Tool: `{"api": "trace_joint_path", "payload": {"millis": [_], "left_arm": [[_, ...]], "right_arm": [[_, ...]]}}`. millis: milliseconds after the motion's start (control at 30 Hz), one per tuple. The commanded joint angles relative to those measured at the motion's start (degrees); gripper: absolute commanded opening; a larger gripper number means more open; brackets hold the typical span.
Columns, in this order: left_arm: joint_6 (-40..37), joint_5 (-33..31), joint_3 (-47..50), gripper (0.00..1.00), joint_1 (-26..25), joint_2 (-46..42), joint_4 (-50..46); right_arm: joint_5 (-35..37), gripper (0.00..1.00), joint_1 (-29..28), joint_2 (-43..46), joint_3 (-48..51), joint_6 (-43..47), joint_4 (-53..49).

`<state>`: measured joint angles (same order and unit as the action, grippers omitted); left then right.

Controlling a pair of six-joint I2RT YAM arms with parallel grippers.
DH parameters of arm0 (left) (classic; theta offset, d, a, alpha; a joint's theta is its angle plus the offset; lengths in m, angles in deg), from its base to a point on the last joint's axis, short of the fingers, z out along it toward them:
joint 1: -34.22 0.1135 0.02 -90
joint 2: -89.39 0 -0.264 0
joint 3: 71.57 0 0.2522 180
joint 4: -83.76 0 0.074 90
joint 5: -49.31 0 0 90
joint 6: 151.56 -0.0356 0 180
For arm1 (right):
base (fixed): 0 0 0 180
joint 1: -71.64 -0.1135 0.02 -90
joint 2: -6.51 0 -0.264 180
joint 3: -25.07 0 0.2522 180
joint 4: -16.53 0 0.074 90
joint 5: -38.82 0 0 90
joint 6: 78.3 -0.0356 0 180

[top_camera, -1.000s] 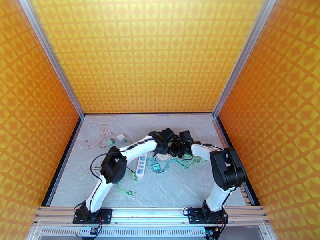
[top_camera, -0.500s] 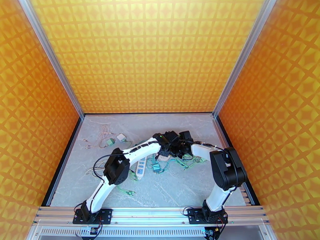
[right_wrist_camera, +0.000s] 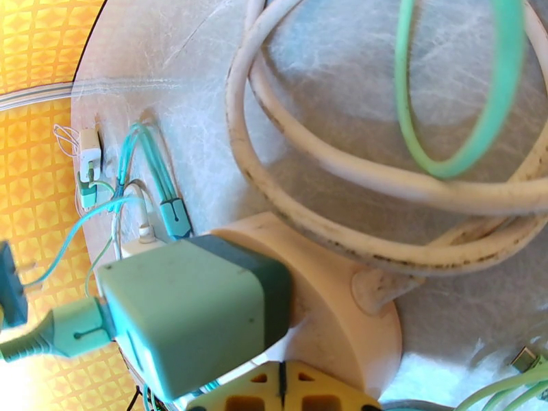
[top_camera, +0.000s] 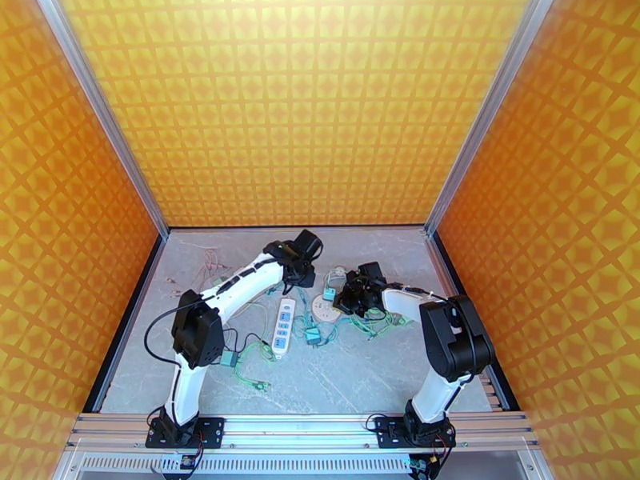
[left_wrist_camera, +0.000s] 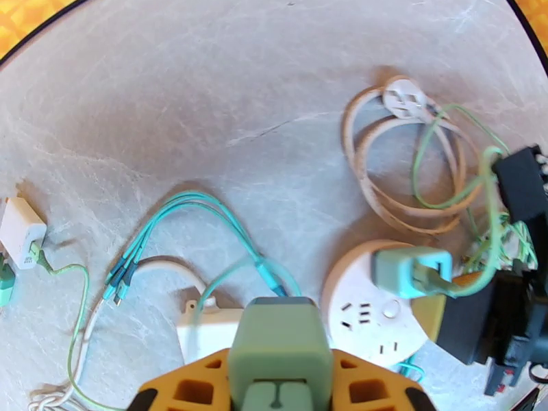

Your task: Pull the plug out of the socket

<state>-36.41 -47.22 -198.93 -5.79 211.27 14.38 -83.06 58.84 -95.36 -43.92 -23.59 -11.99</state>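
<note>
A: Status?

B: A change is logged against a second ago. The left hand [left_wrist_camera: 277,392] was down at the round white socket [left_wrist_camera: 356,323], close beside the right hand [right_wrist_camera: 281,388]. It is now seen lifted and drawn back toward the far edge of the grey marbled counter [top_camera: 360,370], left of centre.

A: Load?

B: A sage-green square plug [left_wrist_camera: 277,344] is clamped between its yellow fingers [left_wrist_camera: 185,388], with the jaws set narrow around the block.

A: So the plug is out?

B: Judged yes. The held plug is carried above the counter, well apart from the socket, which is left near the counter's middle.

A: Right side?

B: The right hand is closed with nothing between its fingers, set at the socket's rim. Whether the base is being pressed down cannot be told.

A: Anything left seated?

B: One teal plug [left_wrist_camera: 411,270] is seen standing in the socket's top face. A white power strip [top_camera: 283,327] lies just to the socket's left.

A: Meaning?

B: One pull is taken as done. If every plug is meant, the teal one is to be pulled while the base is braced again.
</note>
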Motion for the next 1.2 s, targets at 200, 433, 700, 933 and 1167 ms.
{"api": "trace_joint_path", "payload": {"millis": [200, 433, 700, 933, 1167], "left_arm": [[3.18, 13.22, -9.63, 0.03, 7.53, 11.21, 4.75], [11.6, 25.55, -7.63, 0.11, 12.46, 14.62, 15.14], [15.84, 29.99, -8.49, 0.35, 13.73, 17.62, 18.47], [15.39, 29.99, -5.09, 0.67, 13.82, 14.28, 17.82], [14.07, 29.53, 3.65, 0.72, 13.23, 6.26, 20.53]], "right_arm": [[8.62, 0.0, 0.57, -0.89, 0.6, 0.74, -8.05], [8.56, 0.0, 0.6, -0.85, -0.34, 0.76, -8.18], [8.24, 0.0, 0.58, -1.05, -0.69, 0.68, -8.04], [8.21, 0.0, 0.58, -0.76, -0.69, 0.57, -7.82], [7.92, 0.0, 0.58, 0.15, -0.46, 0.57, -7.79]]}}
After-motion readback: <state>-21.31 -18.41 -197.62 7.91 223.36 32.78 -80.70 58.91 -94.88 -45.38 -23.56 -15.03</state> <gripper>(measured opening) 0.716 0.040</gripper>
